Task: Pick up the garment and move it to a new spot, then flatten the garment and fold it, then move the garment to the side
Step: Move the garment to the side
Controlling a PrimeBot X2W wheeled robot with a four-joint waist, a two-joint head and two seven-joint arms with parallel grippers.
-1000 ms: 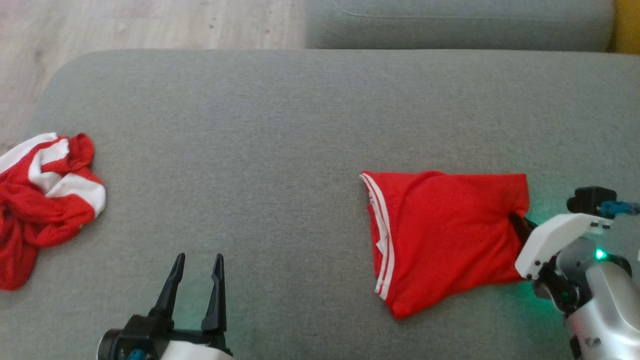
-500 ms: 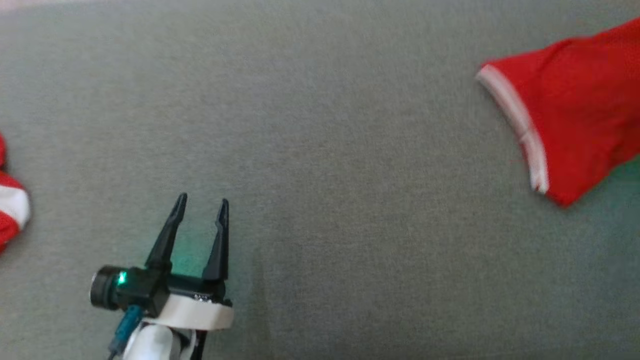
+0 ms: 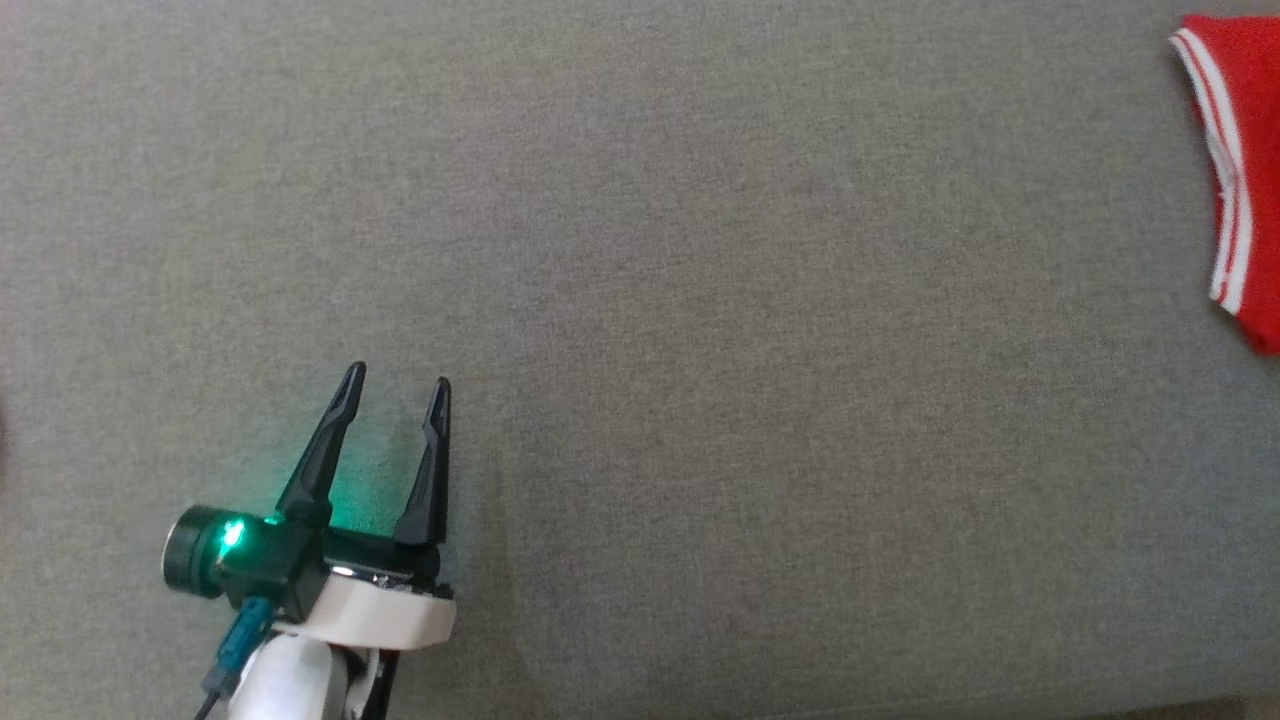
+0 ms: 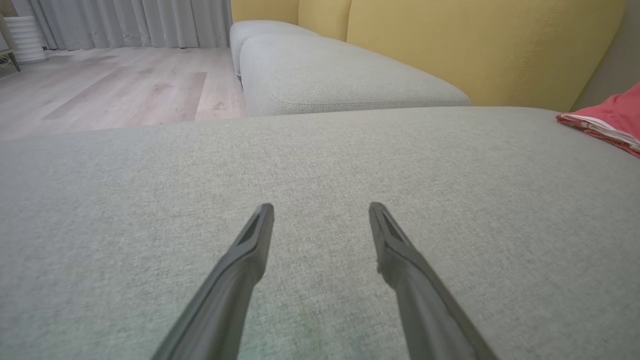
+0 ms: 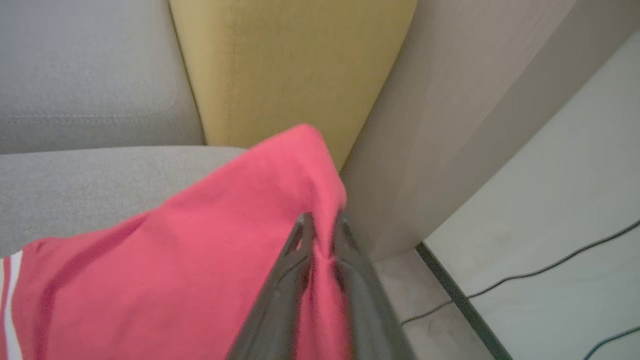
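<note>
The right gripper (image 5: 322,225) has its two dark fingers almost together, clamped on a fold of the one red garment (image 5: 200,240). The cloth bunches between the tips and slopes away from them down to the gray seat cushion (image 5: 75,185). Two thin white stripes run along the garment's far hem, at the lower left of the right wrist view. Beyond the pinched fold stand one yellow back cushion (image 5: 290,60) and a beige side panel (image 5: 450,125). Past those is a pale floor (image 5: 550,175) with two dark cables (image 5: 525,275) on it.

The left gripper (image 3: 397,380) has its two fingers spread wide apart with nothing between them. It hangs over bare gray fabric, and one green light (image 3: 232,533) glows on its base. From its own wrist camera the left gripper (image 4: 321,207) points across the seat cushion (image 4: 320,150) towards another gray cushion (image 4: 340,75) and the yellow backrest (image 4: 475,45). A wooden floor (image 4: 125,90) and gray curtains (image 4: 125,22) lie off to that view's left.

The garment (image 3: 1245,150) sits at the right edge of the head view, on the right end of the cushion (image 3: 700,300) and well apart from the left gripper. Its two white stripes face the open middle. In the left wrist view the garment (image 4: 610,117) shows at the far right.
</note>
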